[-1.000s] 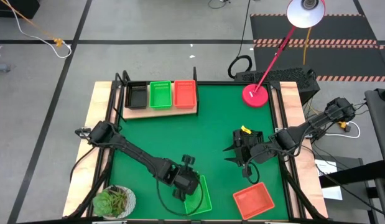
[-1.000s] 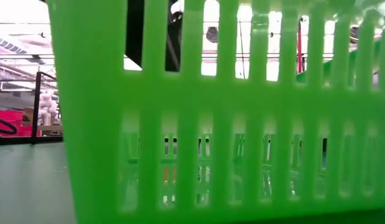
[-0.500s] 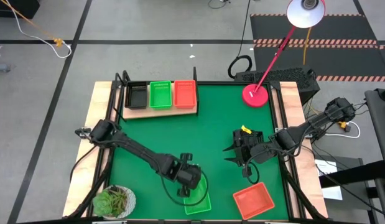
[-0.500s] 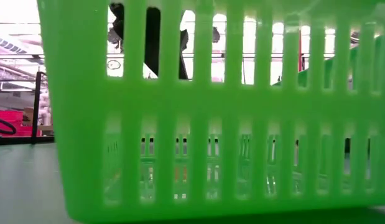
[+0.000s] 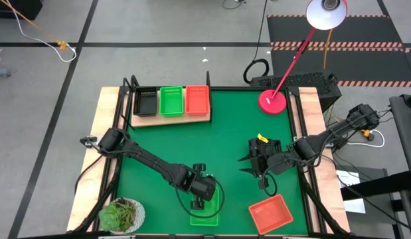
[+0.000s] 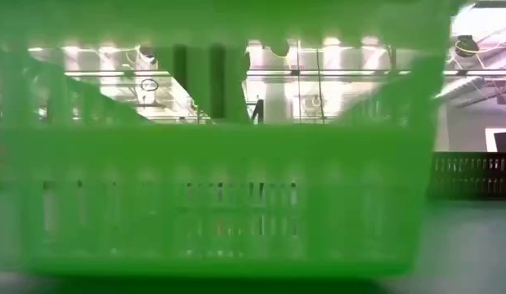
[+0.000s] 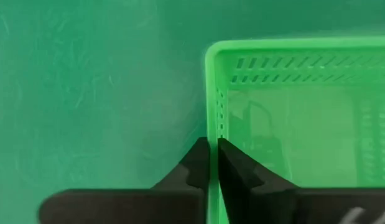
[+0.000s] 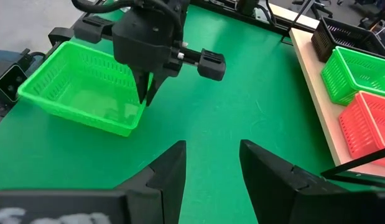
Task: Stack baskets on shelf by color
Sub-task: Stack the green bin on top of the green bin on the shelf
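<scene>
My left gripper [image 5: 204,191] is shut on a green basket [image 5: 206,212] near the mat's near edge. The basket fills the low view [image 6: 236,163]. Whether the green basket [image 8: 80,87] is clear of the mat, I cannot tell. My right gripper [image 5: 248,162] hangs open over the mat's right half and touches nothing. A red-orange basket [image 5: 271,214] rests on its base on the mat, nearer than my right gripper. The shelf [image 5: 168,119] at the far left carries black [image 5: 146,101], green [image 5: 170,101] and red-orange [image 5: 197,99] baskets abreast. My left gripper holds the green basket by its far end wall [image 7: 212,127], near a corner. It pinches the wall with one finger [image 7: 193,165] outside and one finger inside. The fingers [image 8: 145,93] come from above, pointing down. The basket hangs about level below them.
A potted plant [image 5: 122,214] stands at the near left corner. The round red lamp base [image 5: 273,101] stands at the far right, its arm slanting up over the edge. Open green mat [image 5: 218,143] lies between the shelf and the grippers.
My left gripper has moved a little toward the table's right and turned. The green basket in its hold has swung about from a slant to square with the table's edges. In the low view only part of a side wall faced the camera before; now a whole side wall does.
</scene>
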